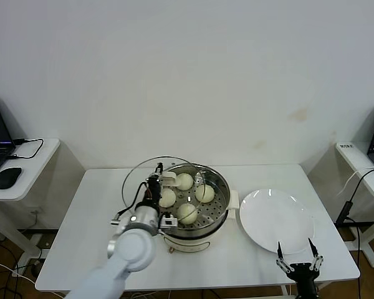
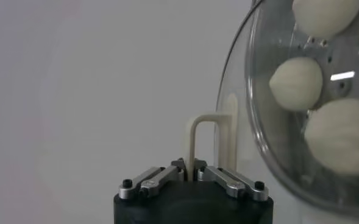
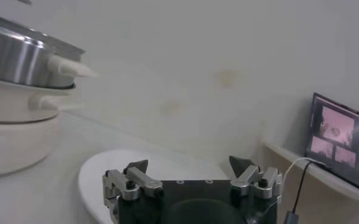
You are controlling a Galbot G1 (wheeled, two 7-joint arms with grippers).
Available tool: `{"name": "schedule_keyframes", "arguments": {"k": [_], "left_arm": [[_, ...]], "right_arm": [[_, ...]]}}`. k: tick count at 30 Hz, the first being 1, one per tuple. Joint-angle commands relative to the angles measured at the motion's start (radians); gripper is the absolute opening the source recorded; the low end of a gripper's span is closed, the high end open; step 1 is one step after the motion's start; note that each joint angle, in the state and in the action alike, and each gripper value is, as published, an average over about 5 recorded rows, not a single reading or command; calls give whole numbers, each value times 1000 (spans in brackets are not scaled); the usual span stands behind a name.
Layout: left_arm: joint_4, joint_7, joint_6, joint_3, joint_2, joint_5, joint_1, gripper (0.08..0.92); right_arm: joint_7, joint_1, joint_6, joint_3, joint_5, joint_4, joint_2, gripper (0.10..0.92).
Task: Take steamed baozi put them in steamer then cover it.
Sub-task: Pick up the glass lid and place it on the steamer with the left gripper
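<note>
Resting in the steamer [image 1: 202,215] at bench [image 1: 81,237] centre are four steamed baozi [image 1: 187,212]. Its cover [image 1: 140,177] is held tilted over the left rim; the left wrist view shows the left gripper [image 2: 193,168], jaws closed on the cover's handle. Right gripper [image 1: 298,254] idles near the plate [image 1: 274,218], jaws spread, empty

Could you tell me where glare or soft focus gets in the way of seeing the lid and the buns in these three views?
Head view: the cover is nearly invisible, only its rim reading against the table. Left wrist view: the left tool grips the lid handle; the baozi look soft through glass, with one bright glare streak. Right wrist view: the steamer is blurred, the right tool sharp.
</note>
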Motion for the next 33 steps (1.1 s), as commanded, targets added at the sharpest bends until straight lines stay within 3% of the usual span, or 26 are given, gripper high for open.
{"name": "schedule_keyframes", "arguments": {"k": [1,15,33], "left_arm": [[57,58,21,53,-185,112,-39,145],[104,52,21,60,-254,134,-25,145],[130,40,18,49,-247,161,-3,145]], "right_arm": [[5,3,7,-8,-27,-8,4,823],[4,2,7,-21,-32,-17,5,823],[5,-1,12,-28,-29,-25,4,823]]}}
